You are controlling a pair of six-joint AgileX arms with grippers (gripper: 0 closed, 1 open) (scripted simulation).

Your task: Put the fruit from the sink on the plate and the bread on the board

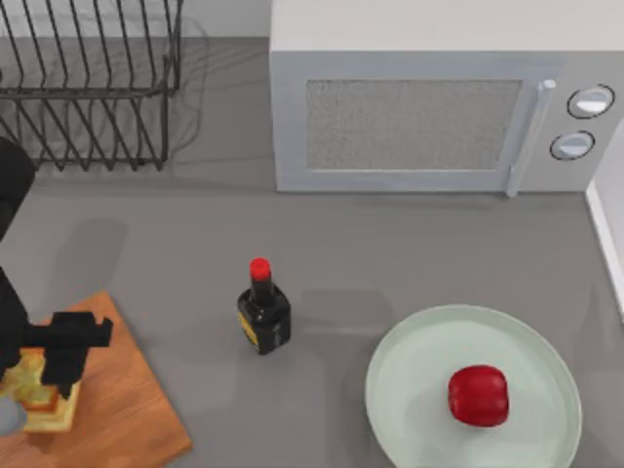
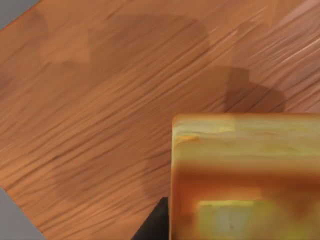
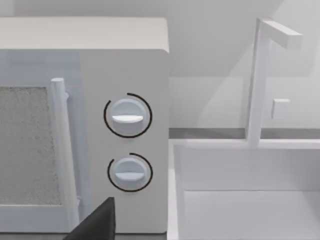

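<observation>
The bread [image 1: 39, 398], a golden chunk with a brown crust, is over the left part of the wooden board [image 1: 122, 414], and my left gripper [image 1: 60, 369] is shut on it from above. In the left wrist view the bread [image 2: 245, 175] looms close over the board's grain [image 2: 100, 100], with one dark finger [image 2: 155, 226] against its side. I cannot tell whether the bread touches the wood. The red fruit [image 1: 479, 395] lies on the mint-green plate [image 1: 409, 361] at the front right. In the right wrist view one dark finger [image 3: 97, 222] of my right gripper shows, before the microwave's front.
A dark bottle with a red cap [image 1: 261, 312] stands between the board and the plate. A microwave [image 1: 419, 117] fills the back, a wire dish rack [image 1: 88, 88] the back left. The sink's rim [image 1: 606, 229] runs along the right edge, with a faucet [image 3: 260, 80] behind the sink.
</observation>
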